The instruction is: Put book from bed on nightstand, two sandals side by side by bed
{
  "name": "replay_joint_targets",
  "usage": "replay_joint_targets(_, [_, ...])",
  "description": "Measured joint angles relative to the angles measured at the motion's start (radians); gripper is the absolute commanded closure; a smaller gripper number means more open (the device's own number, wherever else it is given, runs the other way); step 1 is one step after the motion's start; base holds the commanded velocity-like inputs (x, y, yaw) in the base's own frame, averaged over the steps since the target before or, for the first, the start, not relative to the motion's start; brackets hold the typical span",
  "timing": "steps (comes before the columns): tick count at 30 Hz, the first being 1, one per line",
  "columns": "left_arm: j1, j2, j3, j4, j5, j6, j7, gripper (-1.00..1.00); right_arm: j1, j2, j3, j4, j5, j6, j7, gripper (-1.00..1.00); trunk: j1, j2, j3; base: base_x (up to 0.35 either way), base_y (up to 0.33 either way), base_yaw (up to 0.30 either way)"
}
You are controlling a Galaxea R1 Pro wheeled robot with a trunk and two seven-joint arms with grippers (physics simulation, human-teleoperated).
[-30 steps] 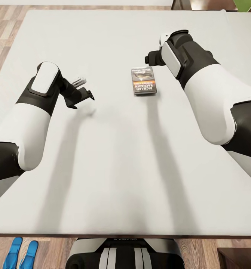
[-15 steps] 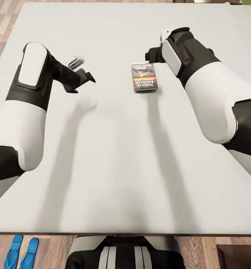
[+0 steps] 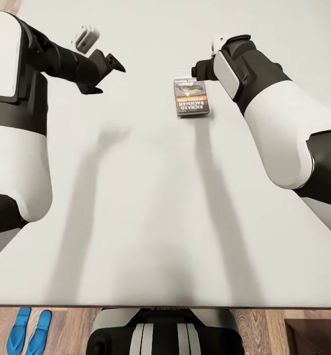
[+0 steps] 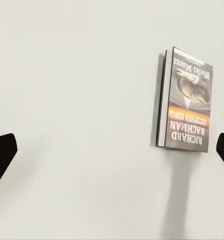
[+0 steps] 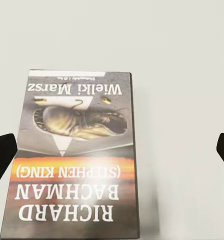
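Both right fingers (image 5: 2, 152) astride book (image 5: 76, 160)

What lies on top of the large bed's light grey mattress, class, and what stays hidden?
One thing rests on the light grey mattress: a small dark paperback book with orange-white lettering, lying flat, cover up. Its back cover and the patch of mattress beneath it are covered, so nothing can be said of them.

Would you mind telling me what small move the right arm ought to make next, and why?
Probably lower the right gripper onto the book and close on it. The book lies flat and untouched on the bed, and the right wrist view shows it between the open fingertips, closer than the left gripper is.
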Motion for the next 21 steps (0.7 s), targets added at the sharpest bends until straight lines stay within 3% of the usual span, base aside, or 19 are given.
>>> replay_joint_targets(5, [-0.030,0.004,-0.001,-0.020,0.021,0.000,0.000,-1.00,0.000,0.000,0.000,0.000,0.000,-0.001,0.000,-1.00,0.000,0.000,-0.008,0.000,0.000,0.000])
replay_joint_targets(14, [-0.060,0.004,-0.014,-0.036,0.025,0.000,0.003,-1.00,-0.013,-0.001,0.000,-0.007,0.000,-0.001,0.000,-1.00,0.000,0.000,-0.022,0.000,0.000,0.000])
replay_joint_targets(21, [-0.065,0.004,-0.051,-0.043,0.035,0.000,0.048,-1.00,-0.077,-0.003,-0.001,-0.002,-0.001,-0.002,0.000,-1.00,0.000,0.000,-0.033,0.000,0.000,0.000])
